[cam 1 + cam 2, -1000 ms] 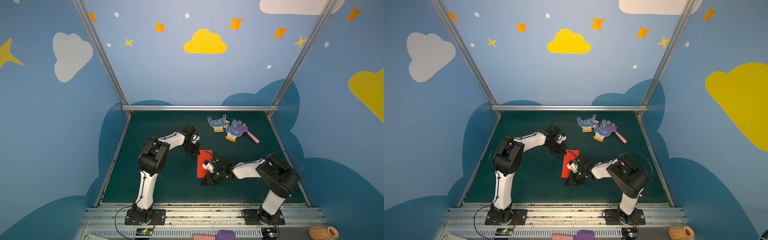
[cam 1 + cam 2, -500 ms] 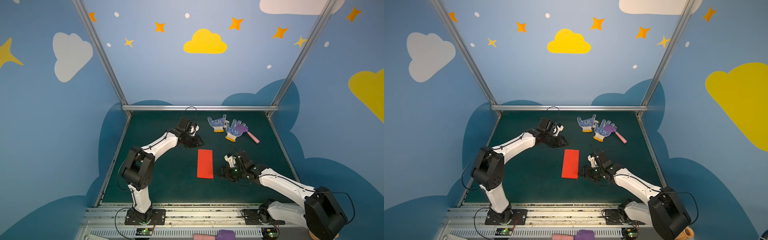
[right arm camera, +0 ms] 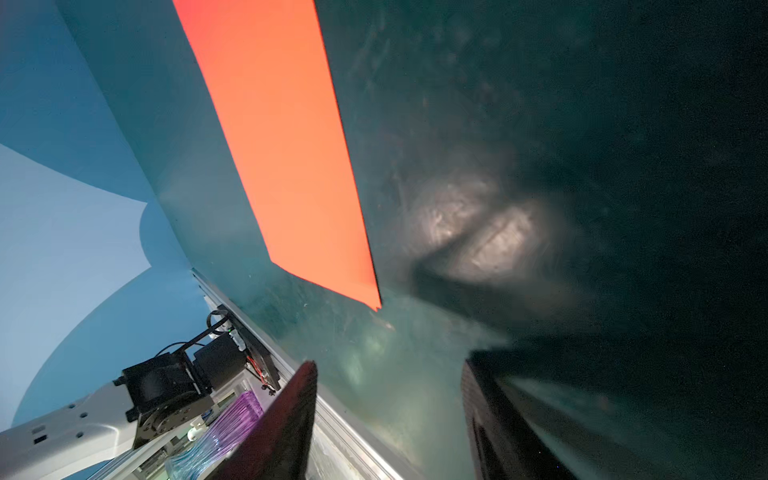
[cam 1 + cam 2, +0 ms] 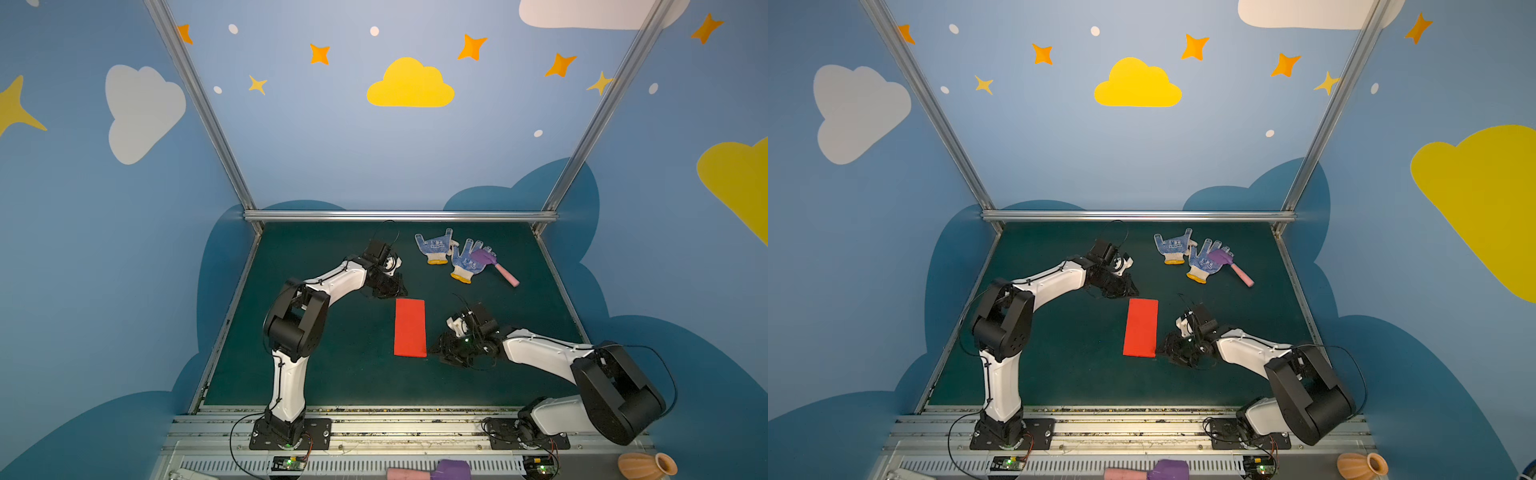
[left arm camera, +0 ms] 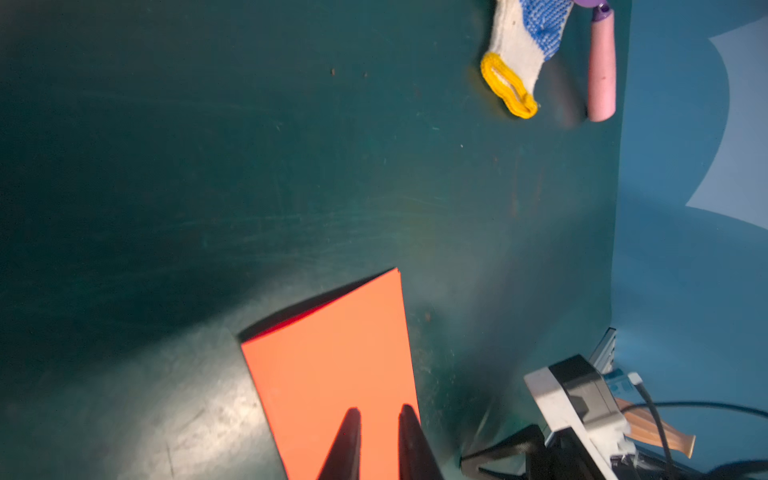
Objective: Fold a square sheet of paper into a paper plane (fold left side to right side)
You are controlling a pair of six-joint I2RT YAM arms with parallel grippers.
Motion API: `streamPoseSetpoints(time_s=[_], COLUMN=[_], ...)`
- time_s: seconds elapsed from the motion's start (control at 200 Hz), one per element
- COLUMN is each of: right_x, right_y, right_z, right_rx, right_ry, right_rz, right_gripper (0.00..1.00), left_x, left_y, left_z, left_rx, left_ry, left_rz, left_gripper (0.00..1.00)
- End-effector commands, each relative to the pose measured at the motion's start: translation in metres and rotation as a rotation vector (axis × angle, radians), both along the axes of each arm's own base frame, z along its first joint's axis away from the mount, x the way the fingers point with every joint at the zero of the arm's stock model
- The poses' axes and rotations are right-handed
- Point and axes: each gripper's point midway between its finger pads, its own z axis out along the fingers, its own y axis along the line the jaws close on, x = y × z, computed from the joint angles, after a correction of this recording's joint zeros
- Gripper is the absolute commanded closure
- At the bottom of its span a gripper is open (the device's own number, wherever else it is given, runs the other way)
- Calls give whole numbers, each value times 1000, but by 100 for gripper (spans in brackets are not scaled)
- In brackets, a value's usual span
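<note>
- The square sheet of paper (image 4: pixel 410 327) is lying flat mid-mat (image 4: pixel 332 374) as a narrow red rectangle, its long axis running 12 to 6.
- A doubled layer is showing at its short edge in the left wrist view, so the left-to-right fold is reading as done.
- The left gripper (image 4: pixel 392 287) is hanging at the sheet's 11 o'clock corner. Its jaws are parted by a slit and pinching nothing; contact I cannot tell.
- The right gripper (image 4: pixel 441 352) is sitting low off the 4 o'clock corner, jaws spread wide and empty.
- Judgement: the arms are moving back in toward the sheet. The next crease is calling for one gripper pinning the sheet while the other is working under a thin corner.
- The gloves (image 4: pixel 451 255) and purple spatula (image 4: pixel 496 266) are lying at 1 o'clock, the spatula's head on the right glove.
</note>
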Motion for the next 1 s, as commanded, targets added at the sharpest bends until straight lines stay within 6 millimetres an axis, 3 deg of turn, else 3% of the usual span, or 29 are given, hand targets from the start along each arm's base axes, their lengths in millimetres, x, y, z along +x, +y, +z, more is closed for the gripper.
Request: streamPoseSetpoints(time_s=[0.0,0.621,0.991], right_x=[3,3,8], right_y=[6,20,28], right_z=[0,-4,-13], right_rx=[33,62,79], right_ry=[5,23,40], right_rz=[-6,-9,-17], right_gripper=[43,44,45], left_x=[-1,-14,-19], left_y=[0,12,16], left_z=[-7,-72,-83], left_rx=[13,73,93], left_ry=[18,111,128], left_rz=[-18,31,32], left_gripper=[83,83,84])
